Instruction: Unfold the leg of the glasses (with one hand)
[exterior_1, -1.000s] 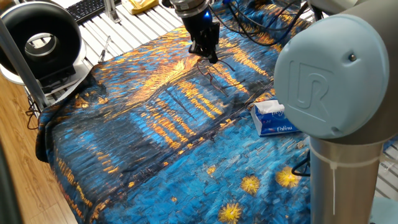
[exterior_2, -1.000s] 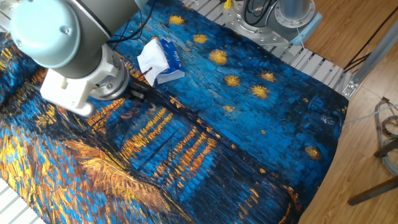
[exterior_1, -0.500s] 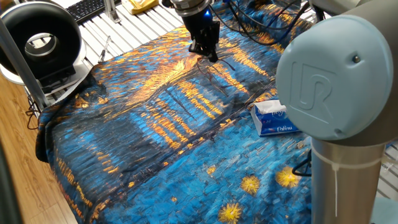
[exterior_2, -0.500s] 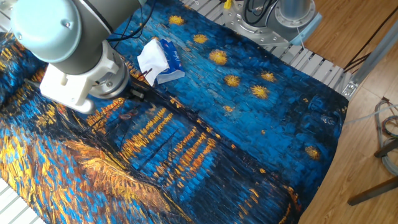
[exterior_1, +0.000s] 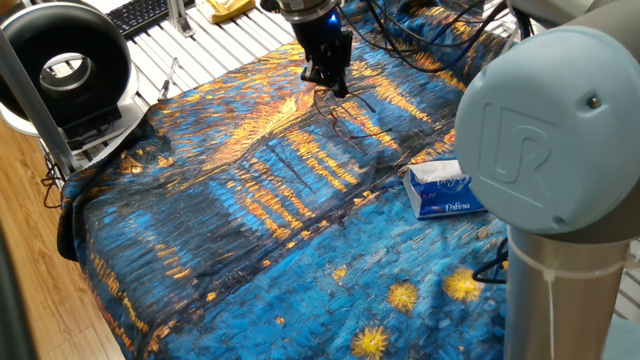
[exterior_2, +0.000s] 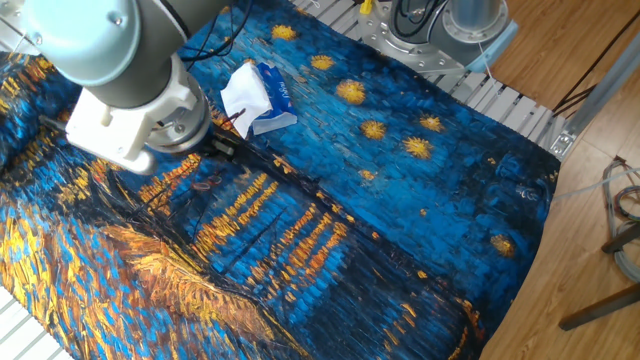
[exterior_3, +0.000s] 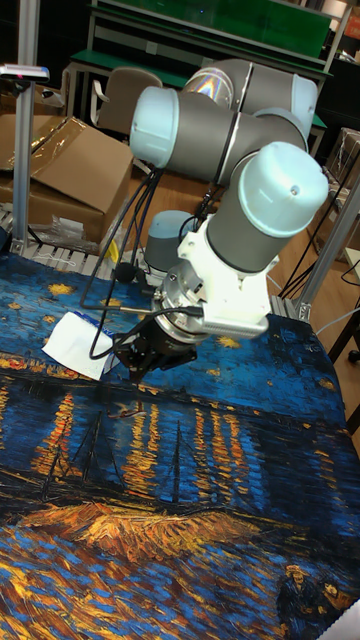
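In one fixed view the tissue pack (exterior_1: 442, 190) lies nearest on the painted cloth (exterior_1: 230, 230), the glasses (exterior_1: 343, 118) hang in the air farther back above the cloth, and the gripper (exterior_1: 331, 83) hangs just over them with its fingertips close together on what looks like the thin leg, though I cannot tell for sure which part they pinch. To do this step well, I judge the leg should be swung outward in a gentle arc about its hinge, with the frame held up off the cloth. The other fixed view hides the gripper behind the arm (exterior_2: 120, 70), and the tall fixed view shows the gripper (exterior_3: 140, 368) but no clear glasses.
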